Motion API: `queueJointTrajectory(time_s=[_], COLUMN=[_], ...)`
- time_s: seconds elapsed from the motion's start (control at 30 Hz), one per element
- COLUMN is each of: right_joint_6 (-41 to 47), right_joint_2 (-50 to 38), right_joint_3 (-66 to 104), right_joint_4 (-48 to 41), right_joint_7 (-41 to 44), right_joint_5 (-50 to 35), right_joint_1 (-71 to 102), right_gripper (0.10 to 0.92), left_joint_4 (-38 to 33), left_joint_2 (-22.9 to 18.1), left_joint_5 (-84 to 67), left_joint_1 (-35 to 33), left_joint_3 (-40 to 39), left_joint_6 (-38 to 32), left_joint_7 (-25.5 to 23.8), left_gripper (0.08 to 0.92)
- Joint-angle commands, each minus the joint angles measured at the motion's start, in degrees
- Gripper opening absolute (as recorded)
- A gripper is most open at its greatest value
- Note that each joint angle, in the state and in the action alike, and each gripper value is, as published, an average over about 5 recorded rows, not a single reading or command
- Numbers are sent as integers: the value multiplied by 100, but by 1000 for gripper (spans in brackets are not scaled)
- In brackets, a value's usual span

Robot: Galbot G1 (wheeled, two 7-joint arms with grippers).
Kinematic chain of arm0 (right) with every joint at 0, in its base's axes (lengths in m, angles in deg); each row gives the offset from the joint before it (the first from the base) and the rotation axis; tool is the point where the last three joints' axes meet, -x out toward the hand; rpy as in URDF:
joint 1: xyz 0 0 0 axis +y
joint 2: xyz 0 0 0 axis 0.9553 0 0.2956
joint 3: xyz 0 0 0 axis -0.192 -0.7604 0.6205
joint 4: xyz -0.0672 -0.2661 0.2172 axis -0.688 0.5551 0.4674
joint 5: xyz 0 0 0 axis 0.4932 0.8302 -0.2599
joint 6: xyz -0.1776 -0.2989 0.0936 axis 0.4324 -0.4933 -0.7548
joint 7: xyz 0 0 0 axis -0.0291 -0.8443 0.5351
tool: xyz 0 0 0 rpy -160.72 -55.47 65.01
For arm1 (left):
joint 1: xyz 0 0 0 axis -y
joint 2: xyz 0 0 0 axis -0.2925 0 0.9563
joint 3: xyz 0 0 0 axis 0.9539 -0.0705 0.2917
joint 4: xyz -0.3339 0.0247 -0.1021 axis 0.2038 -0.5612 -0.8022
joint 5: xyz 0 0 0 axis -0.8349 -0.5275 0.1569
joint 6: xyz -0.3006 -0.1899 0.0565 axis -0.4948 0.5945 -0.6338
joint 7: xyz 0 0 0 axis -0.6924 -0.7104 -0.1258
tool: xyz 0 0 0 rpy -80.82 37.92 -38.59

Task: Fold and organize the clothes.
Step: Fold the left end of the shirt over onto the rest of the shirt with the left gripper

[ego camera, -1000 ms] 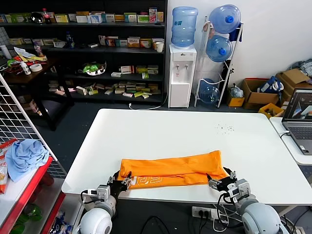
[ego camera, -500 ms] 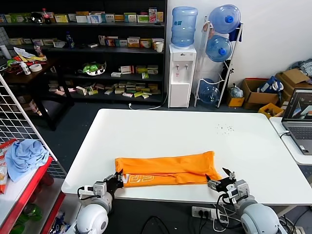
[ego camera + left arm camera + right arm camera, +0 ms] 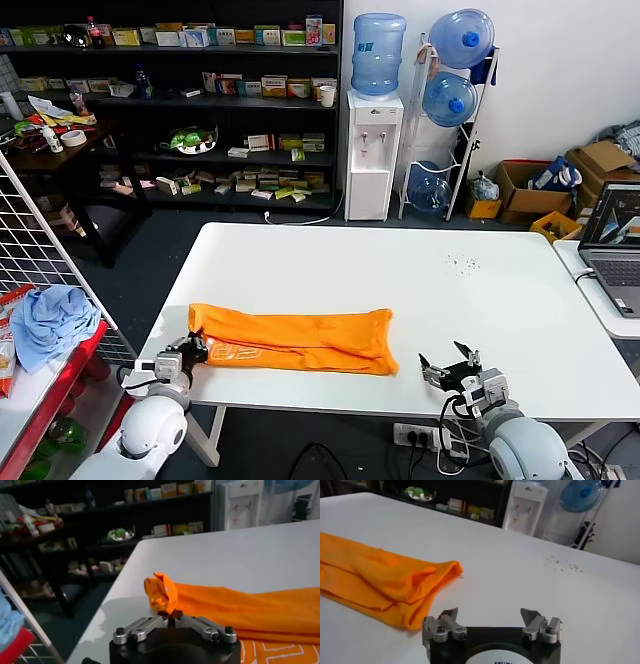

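Orange T-shirt [image 3: 290, 340] lies folded into a long narrow band on the white bench [image 3: 420, 280], near the front edge, toward the robot's left side. White lettering faces up at the left end.

Left gripper [image 3: 190, 350] sits at the front left corner of the bench, jaws together and clamped on the left end of the T-shirt; left wrist view shows bunched orange fabric rising right out of the closed jaws [image 3: 170, 614]. Right gripper [image 3: 448, 366] hovers at the front edge, right of the shirt, jaws wide apart and holding nothing. Right wrist view shows the shirt's right end [image 3: 440, 575] near but apart from it.

Step, as a judgement: lengthwise fold looks done and the band is being positioned by its left end, set up for the crosswise fold.

Next move likely calls for the left gripper to keep hold of the left end, then carry that end over toward the right to halve the band. Risk: grabbing only the top layer opens the fold; pulling by the left end alone may skew the band or drag it off the front edge.

Blue cloth [image 3: 50, 318] lies on the red rack off to the left, not part of this.
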Motion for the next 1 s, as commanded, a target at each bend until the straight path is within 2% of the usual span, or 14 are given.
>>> queueJointTrajectory(time_s=[0.03,0.2,0.43,0.73,1.0], right_joint_6=[-201,-732,-1391,-1822,-1847], right_joint_2=[62,197,369,623,673], right_joint_3=[-9,-28,30,216,260], right_joint_4=[-24,-129,-349,-488,-477], right_joint_7=[-53,-273,-530,-583,-581], right_joint_5=[104,257,661,937,981], right_joint_1=[7,-3,-38,85,134], right_gripper=[823,823,823,823,823], left_joint_4=[-194,-954,-1532,-1140,-552], left_joint_2=[653,442,-290,-1227,-2079], left_joint_5=[313,-10,-685,-1158,-1114], left_joint_1=[11,-119,130,757,1095], left_joint_3=[274,-33,-1033,-2250,-2741], left_joint_6=[-93,-22,276,440,436], left_joint_7=[107,139,325,591,677], left_gripper=[121,121,121,121,121])
